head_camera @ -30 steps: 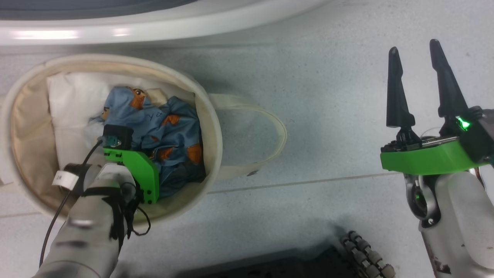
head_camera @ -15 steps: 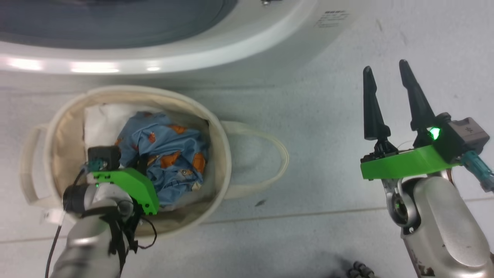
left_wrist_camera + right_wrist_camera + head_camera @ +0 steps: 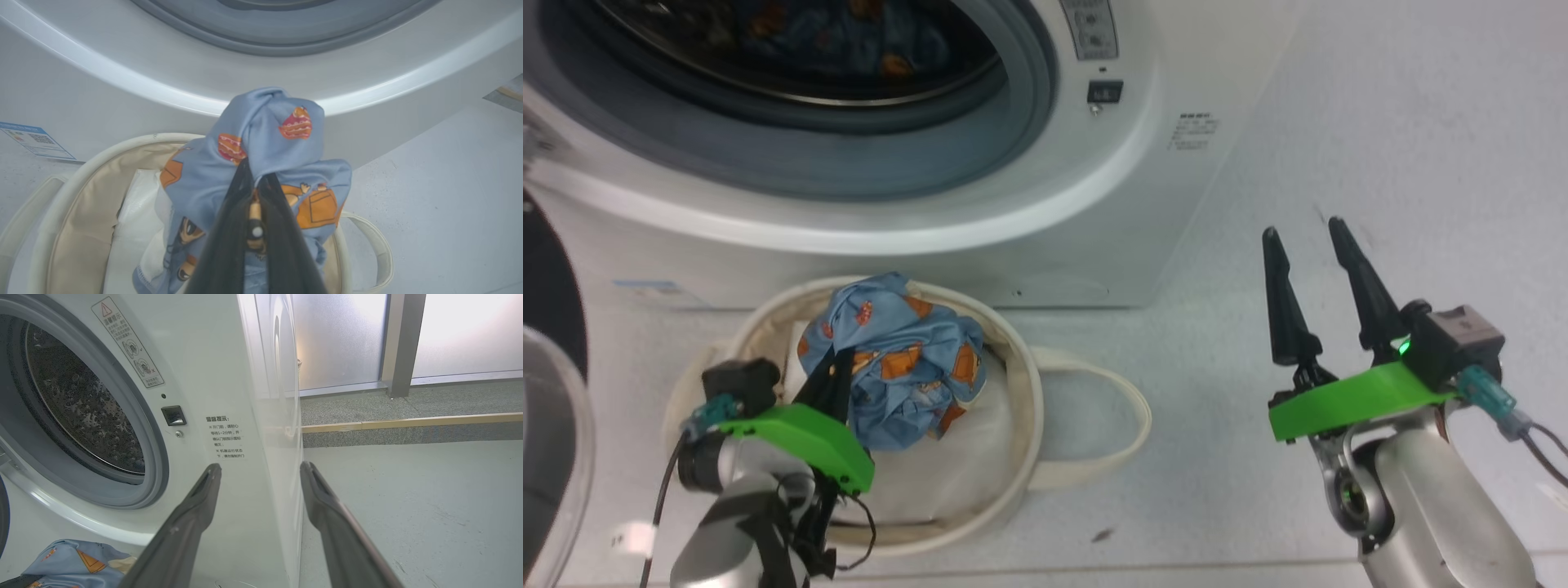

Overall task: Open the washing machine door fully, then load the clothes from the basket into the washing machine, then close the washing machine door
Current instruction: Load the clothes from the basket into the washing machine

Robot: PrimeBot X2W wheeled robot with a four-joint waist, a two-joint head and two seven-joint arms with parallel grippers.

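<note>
— What has the left arm got?

— From the head view, the left tool (image 3: 837, 369) is clenched on the light blue fabric garment (image 3: 907, 359) printed with orange-brown cartoon figures. The bundle is held bunched up over the small round cream canvas basket (image 3: 1023, 384). The basket stands on the pale grey floor (image 3: 1380, 122), just in front of the big white front-loading washing machine (image 3: 1111, 204).

— Anything under it?

— A plain white padded cloth (image 3: 947, 469), lying in the basket.

— And the door?

— The large round door with the glossy black rim and clear glass centre (image 3: 546, 278) stands swung open at the far left edge. Inside the steel drum (image 3: 686, 41) I can see blue fabric with orange patches.

— The other arm?

— The right tool (image 3: 1303, 229) is released, with its two dark fingers spread and nothing between them. It is over the floor to the right of the machine, well apart from the basket.

— What about the left wrist view?

— The two fingers are pressed together with the fabric pinched at their tips and draping down both sides. The lower folds hang inside the basket's rim. A small blue label sticker (image 3: 34, 141) sits on the machine's front, off to the left.

— And the right wrist view?

— The spread fingers frame the machine's front corner. To the left is the open mouth, with the grey rubber seal (image 3: 159, 469) around the perforated drum, and a corner of the garment shows at the lower left. Frosted glass panels (image 3: 339, 339) stand beyond the floor.
</note>
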